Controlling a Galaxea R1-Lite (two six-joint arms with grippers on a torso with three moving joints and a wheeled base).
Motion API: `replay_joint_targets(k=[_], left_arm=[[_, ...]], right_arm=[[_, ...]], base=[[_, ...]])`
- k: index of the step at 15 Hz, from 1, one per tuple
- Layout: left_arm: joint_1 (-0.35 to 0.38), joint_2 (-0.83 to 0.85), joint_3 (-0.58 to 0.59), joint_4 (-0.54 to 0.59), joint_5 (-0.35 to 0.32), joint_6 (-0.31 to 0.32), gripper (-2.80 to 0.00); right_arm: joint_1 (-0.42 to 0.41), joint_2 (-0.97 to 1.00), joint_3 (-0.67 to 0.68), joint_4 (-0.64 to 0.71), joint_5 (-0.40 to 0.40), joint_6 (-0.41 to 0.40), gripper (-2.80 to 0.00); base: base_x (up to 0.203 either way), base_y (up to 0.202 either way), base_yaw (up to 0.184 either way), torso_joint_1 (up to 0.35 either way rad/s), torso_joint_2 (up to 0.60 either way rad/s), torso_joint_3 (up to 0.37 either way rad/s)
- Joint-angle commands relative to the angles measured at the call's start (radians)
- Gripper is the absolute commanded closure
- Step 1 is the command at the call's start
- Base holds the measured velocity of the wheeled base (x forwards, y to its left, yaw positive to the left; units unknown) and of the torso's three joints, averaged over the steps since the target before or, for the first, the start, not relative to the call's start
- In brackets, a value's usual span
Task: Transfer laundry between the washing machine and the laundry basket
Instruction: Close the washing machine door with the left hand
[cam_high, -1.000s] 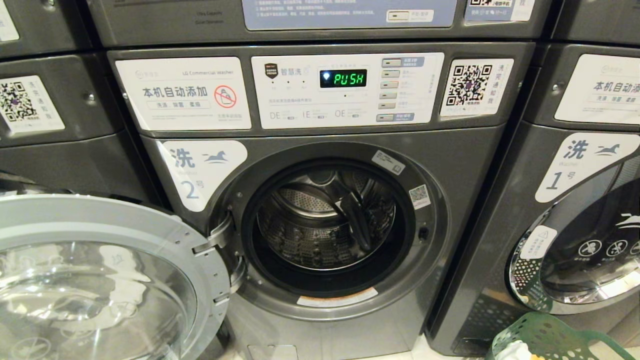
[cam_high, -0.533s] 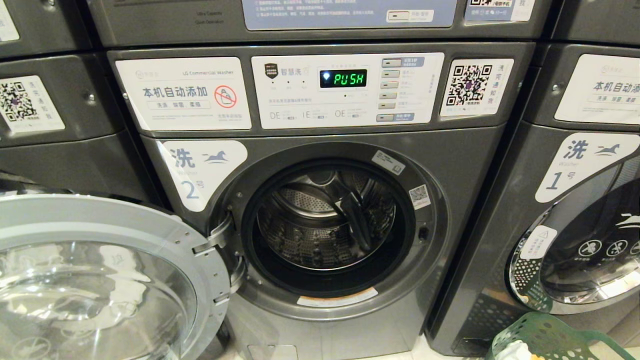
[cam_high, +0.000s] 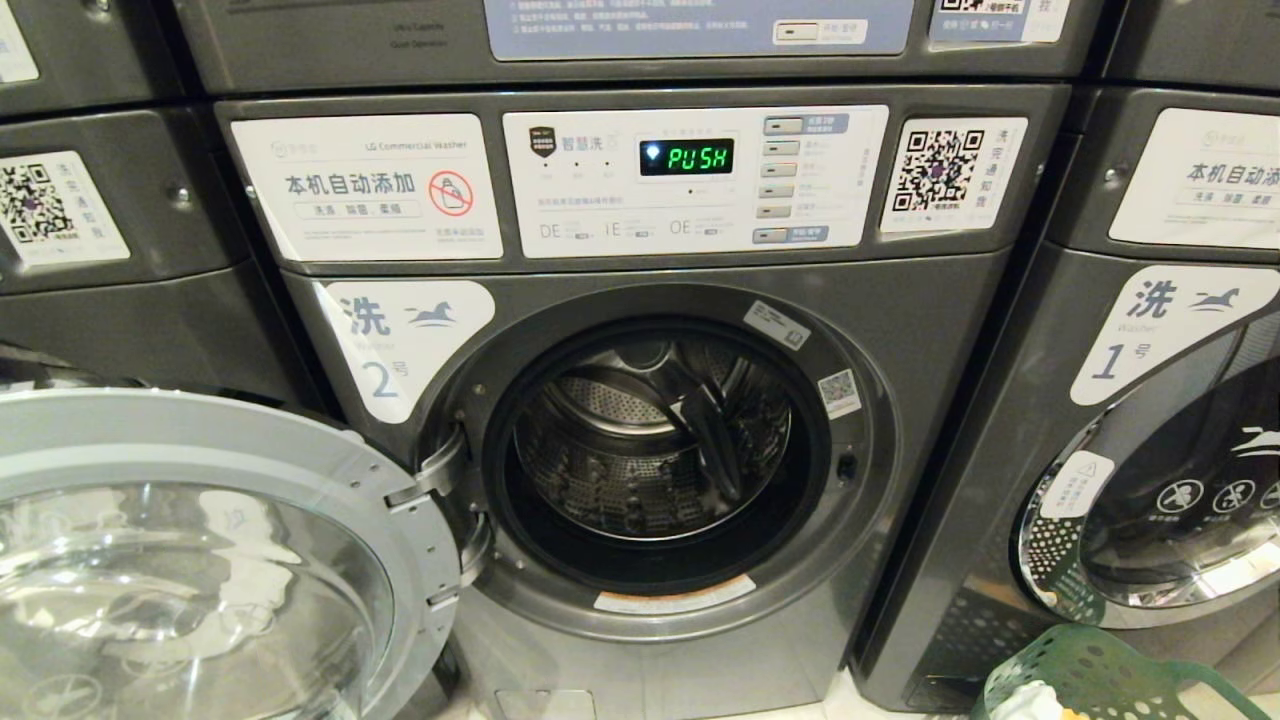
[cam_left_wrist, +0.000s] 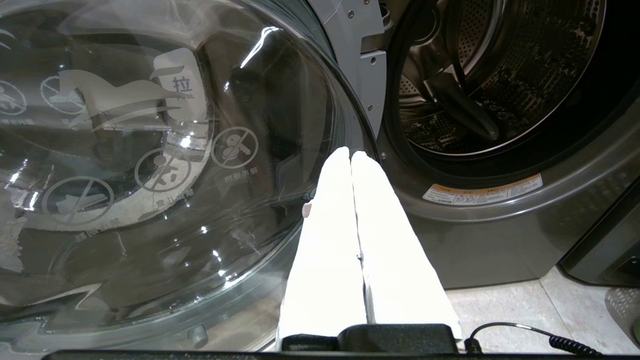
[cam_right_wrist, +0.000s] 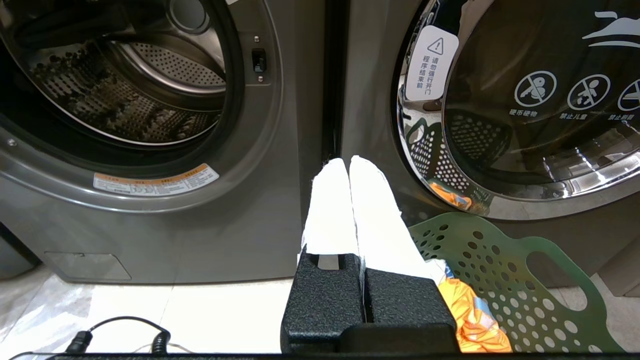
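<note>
Both grippers, left gripper (cam_left_wrist: 351, 155) and right gripper (cam_right_wrist: 348, 162), have jaws pressed together, empty. Orange laundry (cam_right_wrist: 470, 310) sits in the green laundry basket (cam_right_wrist: 505, 280); soft, light, I'd pinch a raised fold.

Legible markings on the washing machines

Middle washing machine (cam_high: 640, 400): green display (cam_high: 686, 157) reads "PUSH"; its left label (cam_high: 366, 186) — "LG Commercial Washer", "本机自动添加"; front sticker (cam_high: 400, 340) — "洗", "2号". Right-hand machine (cam_high: 1150, 400): sticker (cam_high: 1165, 330) "洗", "1号". QR label (cam_high: 952, 173) — code and "洗完通知我".
</note>
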Motion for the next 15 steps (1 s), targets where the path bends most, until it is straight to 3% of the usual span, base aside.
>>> replay_joint_targets(k=[1, 10, 15], left_arm=[[0.0, -0.001, 0.0, -0.001, 0.0, 0.0, 0.0], [0.0, 0.0, 0.0, -0.001, 0.0, 0.0, 0.0], [0.0, 0.0, 0.0, 0.0, 0.0, 0.0, 0.0]], right_arm=[[0.0, 0.001, 0.0, 0.0, 0.0, 0.0, 0.0], [0.0, 0.001, 0.0, 0.0, 0.0, 0.0, 0.0], [0.0, 0.001, 0.0, 0.0, 0.0, 0.0, 0.0]], base=[[0.0, 0.0, 0.0, 0.0, 0.0, 0.0], [0.0, 0.0, 0.0, 0.0, 0.0, 0.0], [-0.172, 0.0, 0.001, 0.002, 0.0, 0.005]])
